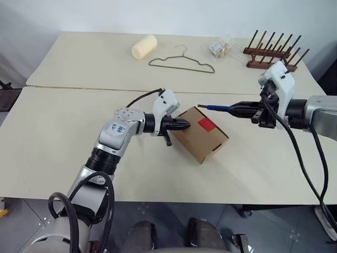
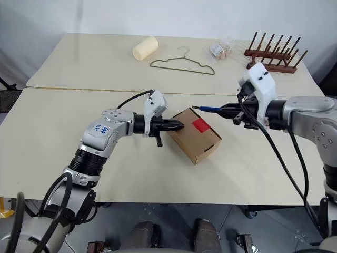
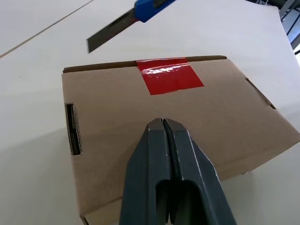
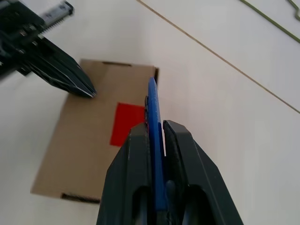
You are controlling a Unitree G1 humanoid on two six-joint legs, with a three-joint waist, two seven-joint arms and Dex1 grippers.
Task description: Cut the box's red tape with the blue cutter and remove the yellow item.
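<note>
We see the brown cardboard box (image 1: 200, 135) lying closed on the table, red tape (image 1: 207, 124) sealing its top flap edge. The blue cutter (image 1: 220, 108) hovers level at its two o'clock, blade out toward the tape.

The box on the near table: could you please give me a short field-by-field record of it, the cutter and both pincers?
box: closed, flat on the near table
red tape: on the top face, folded over one edge, uncut
blue cutter: blade out, tip in the air just beyond the taped edge
left pincer: shut, tips over the box's top
right pincer: shut on the blue cutter
far table: cream roll, wire hanger, wooden rack
</note>
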